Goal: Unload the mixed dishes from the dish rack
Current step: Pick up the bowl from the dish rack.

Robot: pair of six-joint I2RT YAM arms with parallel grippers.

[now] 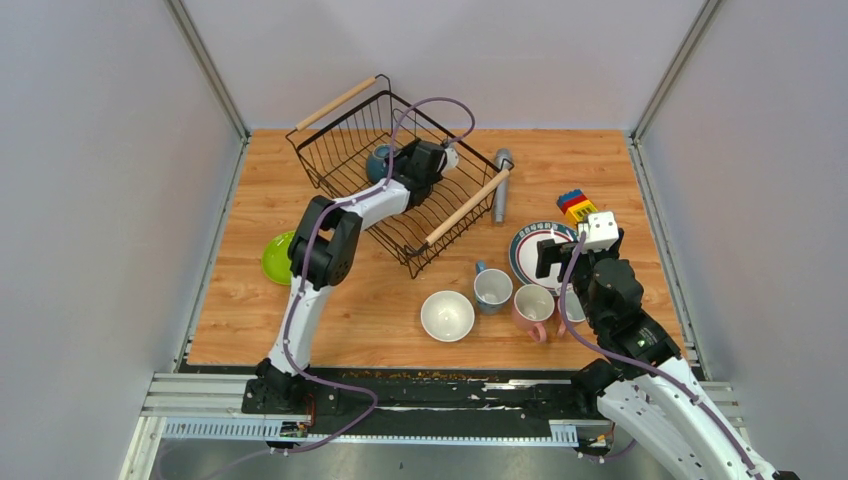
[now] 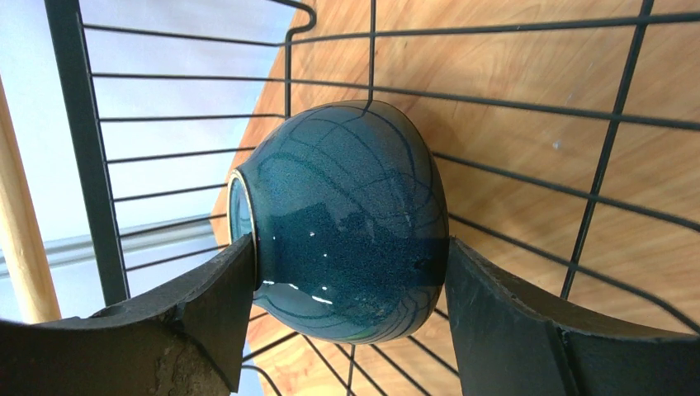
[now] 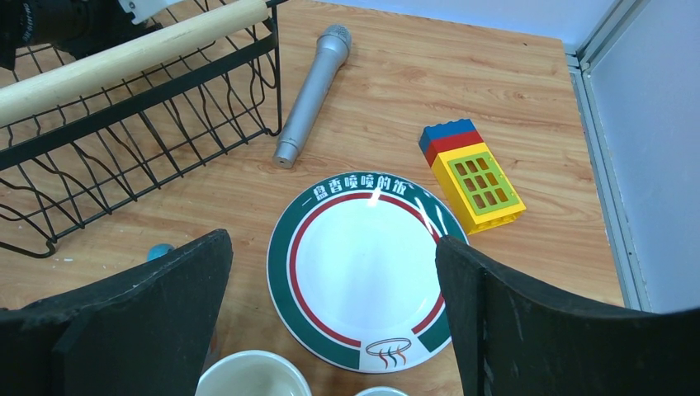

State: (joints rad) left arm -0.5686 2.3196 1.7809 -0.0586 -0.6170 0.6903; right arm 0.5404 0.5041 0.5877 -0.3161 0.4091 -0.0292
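The dish rack (image 1: 340, 165) stands at the back left of the table, wooden handles on two top edges. My left gripper (image 1: 397, 166) reaches inside it. In the left wrist view a teal bowl (image 2: 347, 214) lies on its side on the rack wires (image 2: 97, 165), and my left gripper (image 2: 351, 289) has one finger against its rim and the other against its base. My right gripper (image 1: 565, 262) is open and empty above a white plate (image 3: 363, 264) with a teal and red rim. On the table stand a blue-grey mug (image 1: 492, 288), a pink mug (image 1: 533, 305), a beige bowl (image 1: 447, 315) and a lime-green plate (image 1: 277, 257).
A grey cylinder (image 1: 502, 185) lies right of the rack, also in the right wrist view (image 3: 314, 82). A yellow-red-blue toy block (image 1: 577, 207) sits behind the plate. The rack corner (image 3: 124, 124) is at the left of the right wrist view. Walls enclose the table.
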